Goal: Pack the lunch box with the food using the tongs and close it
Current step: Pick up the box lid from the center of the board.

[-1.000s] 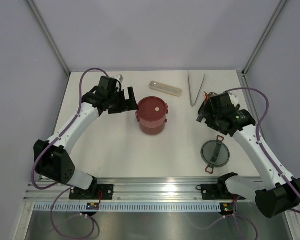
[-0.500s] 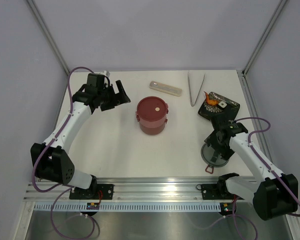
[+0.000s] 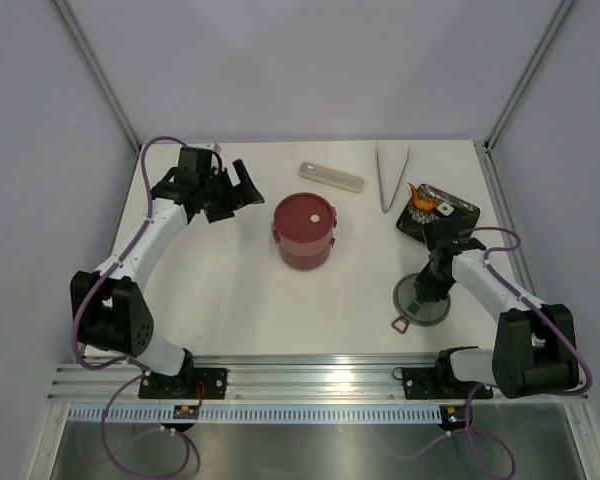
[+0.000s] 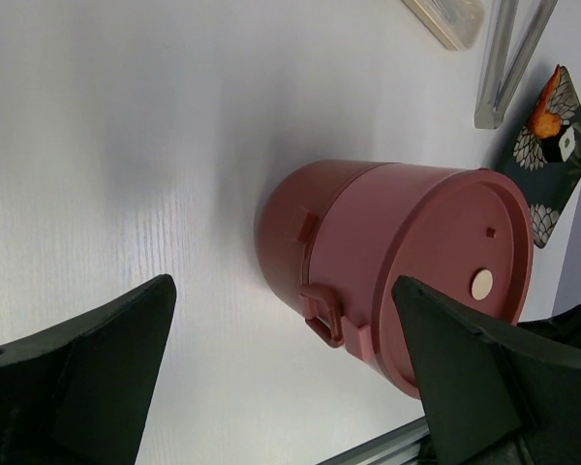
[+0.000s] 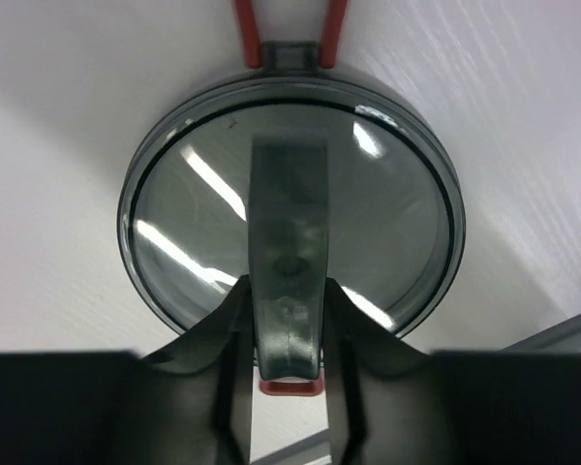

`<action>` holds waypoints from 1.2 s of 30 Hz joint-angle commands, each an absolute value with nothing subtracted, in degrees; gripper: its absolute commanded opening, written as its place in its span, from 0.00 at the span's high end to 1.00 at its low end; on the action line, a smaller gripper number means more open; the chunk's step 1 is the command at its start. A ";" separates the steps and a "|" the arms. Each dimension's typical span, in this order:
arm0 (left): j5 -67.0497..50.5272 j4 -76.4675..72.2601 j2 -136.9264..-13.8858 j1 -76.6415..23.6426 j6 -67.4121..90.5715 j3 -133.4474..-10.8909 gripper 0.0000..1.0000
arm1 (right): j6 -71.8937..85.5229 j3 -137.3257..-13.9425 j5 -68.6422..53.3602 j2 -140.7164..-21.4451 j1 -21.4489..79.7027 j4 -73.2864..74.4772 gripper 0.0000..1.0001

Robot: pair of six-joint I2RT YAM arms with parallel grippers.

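Overhead and wrist views, as I read them from my station.

**Left arm.** The left pincer [image 3: 238, 190] hangs over the desk [image 3: 230, 290] to the left of the lunch box [image 3: 304, 235]. Its jaws are spread wide apart and hold nothing. In the left wrist view the two dark fingers frame the box without touching it.

**Lunch box.** It is two maroon tiers stacked upright near the middle of the desk. A flat maroon disc closes the top and carries a small pale dot.

**Right arm.** The right pincer [image 3: 435, 283] is down on the grey top lid [image 3: 420, 303], which lies flat on the desk near the front right, well apart from the box. In the right wrist view I see its fingers [image 5: 234, 349] pressed in on both sides of the raised handle strip [image 5: 289, 223] that crosses the lid, so it is clamped on that strip. Red latches [image 5: 244, 29] project from the lid's rim.

**Far right.**
- The food [image 3: 420, 200] consists of orange-red pieces and one white piece with a dark centre. It sits on the black patterned tray [image 3: 462, 212].
- The tongs [image 3: 390, 175] lie on the desk just left of the tray, their arms forming a narrow V.
- A pale beige cutlery case [image 3: 331, 176] lies behind the lunch box.
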State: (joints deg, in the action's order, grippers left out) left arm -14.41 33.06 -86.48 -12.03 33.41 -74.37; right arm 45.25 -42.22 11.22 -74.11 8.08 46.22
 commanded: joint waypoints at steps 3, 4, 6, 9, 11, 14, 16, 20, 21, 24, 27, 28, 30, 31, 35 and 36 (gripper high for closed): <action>-15.73 30.06 -90.87 -11.60 33.93 -76.81 0.01 | 42.37 -45.35 10.46 -71.65 7.65 44.64 0.90; -15.82 30.41 -92.10 -11.43 33.84 -77.43 0.01 | 42.10 -46.05 10.81 -70.59 7.65 45.87 0.99; -16.52 29.97 -95.43 -11.16 34.27 -78.83 0.01 | 40.53 -47.10 11.16 -67.52 7.65 47.45 1.00; -18.72 27.87 -99.39 -10.46 36.38 -80.68 0.01 | 37.98 -51.23 10.90 -64.26 7.73 51.41 1.00; -19.25 27.16 -101.33 -10.37 37.35 -83.31 0.02 | 36.05 -56.14 9.50 -63.11 8.00 53.87 1.00; -18.90 28.38 -105.46 -10.37 37.27 -87.09 0.02 | 32.97 -65.28 7.56 -62.93 9.48 56.07 1.00; -18.90 28.83 -107.30 -10.37 37.09 -87.89 0.02 | 30.95 -73.51 6.24 -65.55 11.33 57.04 1.00; -18.99 29.09 -107.93 -10.11 36.83 -86.75 0.02 | 25.68 -89.70 7.21 -75.74 19.58 59.59 1.00; -18.90 29.35 -108.02 -10.11 36.74 -86.57 0.02 | 24.97 -92.78 7.12 -80.46 21.17 60.02 1.00; -18.63 30.59 -108.11 -9.58 35.78 -86.14 0.02 | 23.21 -108.48 5.54 -89.89 26.70 62.39 1.00; -19.94 30.59 -108.02 -9.06 35.95 -85.43 0.02 | 21.80 -120.09 6.15 -98.68 29.61 65.29 1.00; -20.04 30.59 -108.02 -9.05 36.12 -85.43 0.02 | 21.54 -122.50 6.15 -100.70 31.19 65.65 1.00; -20.56 30.50 -108.02 -9.05 36.21 -85.17 0.02 | 21.09 -129.94 5.19 -106.68 32.16 67.49 1.00; -20.74 30.59 -108.02 -9.14 36.30 -85.08 0.02 | 20.83 -132.25 5.10 -108.53 33.30 68.46 1.00; -20.57 31.02 -107.40 -9.05 35.60 -84.11 0.02 | 20.31 -141.49 4.05 -117.40 35.94 71.80 1.00; -20.48 31.11 -107.14 -8.97 35.42 -83.85 0.02 | 20.13 -143.07 3.43 -118.38 36.30 72.59 1.00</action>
